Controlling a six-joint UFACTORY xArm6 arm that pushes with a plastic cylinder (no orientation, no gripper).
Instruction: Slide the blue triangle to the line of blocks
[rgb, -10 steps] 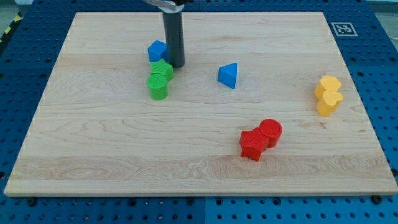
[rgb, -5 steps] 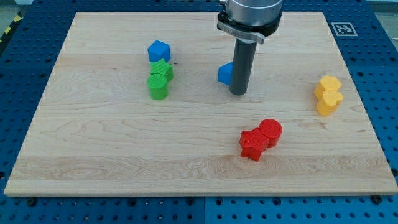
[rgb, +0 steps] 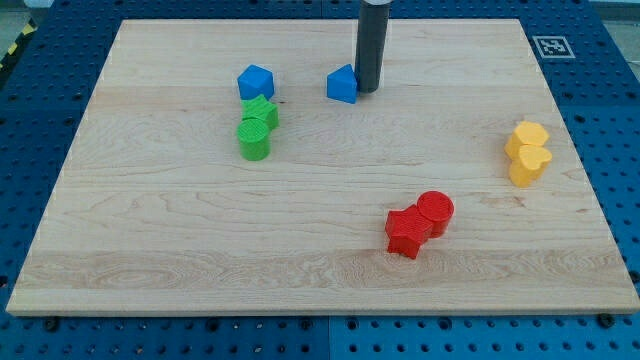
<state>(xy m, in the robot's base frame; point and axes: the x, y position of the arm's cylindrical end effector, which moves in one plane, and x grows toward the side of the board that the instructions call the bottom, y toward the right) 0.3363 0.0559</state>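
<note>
My tip (rgb: 367, 91) presses against the right side of the small blue plastic triangle (rgb: 342, 85) near the top of the wooden table (rgb: 150, 240); this rod carries no pincer. Well to the triangle's left, a blue pentagonal block (rgb: 255, 81), green star block (rgb: 260, 112) and green cylinder (rgb: 254, 140) form a line.

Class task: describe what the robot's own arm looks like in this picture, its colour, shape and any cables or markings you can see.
Only a straight, dark grey to black cylindrical rod shows, entering from the view's top. It is plain and smooth, with no visible cables, markings or hand. My tip is its blunt lower end, just to the view's right of the blue triangle. The rest of the arm is out of frame.
</note>
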